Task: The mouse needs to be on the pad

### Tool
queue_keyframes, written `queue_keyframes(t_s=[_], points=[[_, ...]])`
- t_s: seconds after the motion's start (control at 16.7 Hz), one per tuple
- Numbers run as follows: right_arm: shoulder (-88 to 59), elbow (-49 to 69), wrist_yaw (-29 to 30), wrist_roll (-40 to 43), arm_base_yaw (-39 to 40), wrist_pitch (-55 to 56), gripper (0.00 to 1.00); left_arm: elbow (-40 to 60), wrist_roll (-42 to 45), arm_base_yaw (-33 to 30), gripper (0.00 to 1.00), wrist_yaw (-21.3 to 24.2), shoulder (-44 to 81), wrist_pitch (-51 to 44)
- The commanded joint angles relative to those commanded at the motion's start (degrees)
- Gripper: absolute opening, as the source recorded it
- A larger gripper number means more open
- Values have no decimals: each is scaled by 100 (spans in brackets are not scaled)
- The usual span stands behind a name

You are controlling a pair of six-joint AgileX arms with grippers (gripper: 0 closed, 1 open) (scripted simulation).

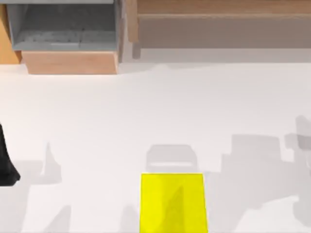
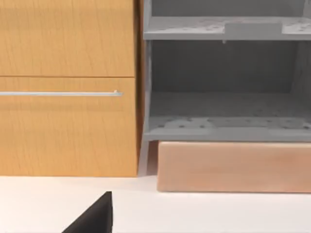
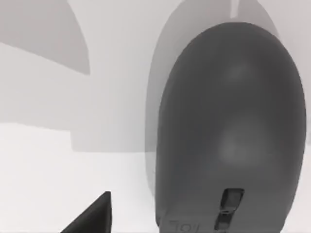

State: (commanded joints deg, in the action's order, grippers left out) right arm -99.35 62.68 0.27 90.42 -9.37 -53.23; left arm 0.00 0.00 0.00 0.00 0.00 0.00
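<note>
White table was seen across the whole top view, wooden cabinet with drawer handle and grey shelf unit set along its far edge, pale wood block under the shelf. The pad was laid flat at the near edge, around the middle, bare, nothing resting on it. The mouse, dark grey, was viewed close up by the right wrist camera, lying on the table, scroll wheel end nearest the lens; its spot relative to the pad could not be told. Left arm was parked at the table's left edge. Finger spread could not be told for either arm. Step judged as the approach to grasp with the right arm: the mouse's sides should be straddled squarely and low, since the rounded shell could slip. Nothing was seen standing in the way; shadows lay right of the pad
</note>
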Motion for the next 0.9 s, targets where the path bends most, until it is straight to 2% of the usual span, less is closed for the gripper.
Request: queue_keyframes(t_s=[0.36, 0.66, 0.9], points=[[-699, -797, 2, 1, -8, 1526, 100, 0, 0, 0, 100, 0, 0, 0], [-764, -870, 3, 2, -9, 1645, 100, 0, 0, 0, 100, 0, 0, 0], [-764, -870, 3, 2, -9, 1645, 70, 0, 0, 0, 100, 0, 0, 0]])
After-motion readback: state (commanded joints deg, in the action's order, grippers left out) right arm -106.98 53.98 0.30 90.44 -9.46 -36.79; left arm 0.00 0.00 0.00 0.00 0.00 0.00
